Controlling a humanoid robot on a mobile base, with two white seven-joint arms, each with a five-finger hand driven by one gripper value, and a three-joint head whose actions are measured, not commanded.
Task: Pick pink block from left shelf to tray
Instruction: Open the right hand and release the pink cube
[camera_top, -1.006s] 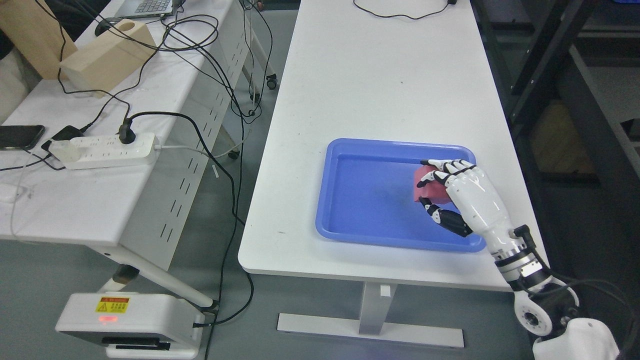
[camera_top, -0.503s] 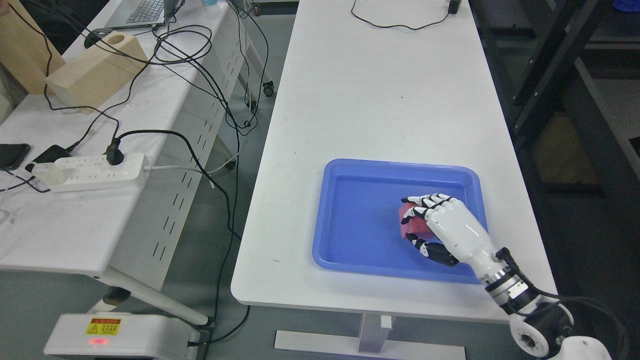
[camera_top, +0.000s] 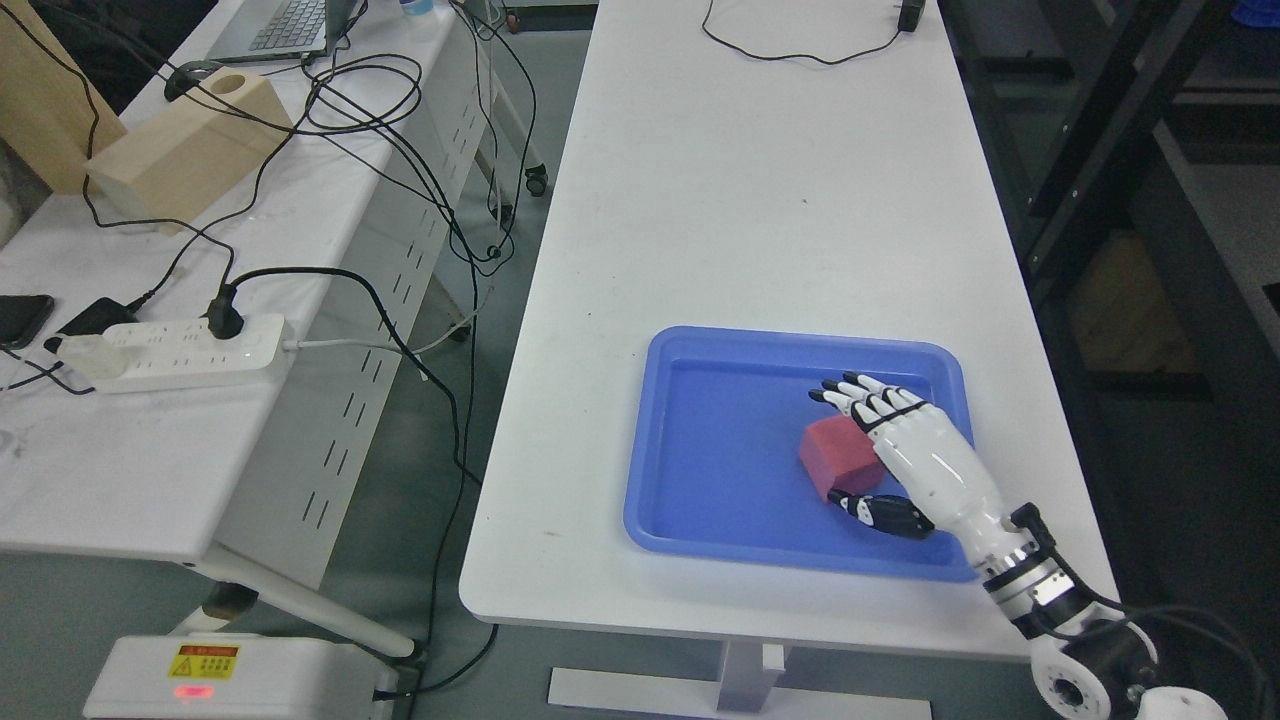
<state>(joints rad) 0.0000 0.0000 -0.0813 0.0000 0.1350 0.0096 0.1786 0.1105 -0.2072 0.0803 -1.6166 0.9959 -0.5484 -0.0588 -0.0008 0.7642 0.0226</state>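
Note:
A pink block (camera_top: 838, 458) lies inside the blue tray (camera_top: 720, 520), toward its right side. My right hand (camera_top: 845, 445) reaches in from the lower right and sits just to the right of the block. Its fingers (camera_top: 858, 395) are stretched out flat above the block's far corner, and the thumb lies along the block's near side. The hand is open and no longer clasps the block. The left arm does not show.
The tray rests near the front of a long white table (camera_top: 760, 190), with a black cable (camera_top: 800, 50) at the far end. On the left is a second table with a power strip (camera_top: 170, 352), tangled cables, a wooden box (camera_top: 185, 150) and a laptop. Dark shelving stands at the right.
The hand's fingers have uncurled from the pink block and spread out, leaving the block lying in the tray. Over the full second the camera also tilted, shifting the whole picture.

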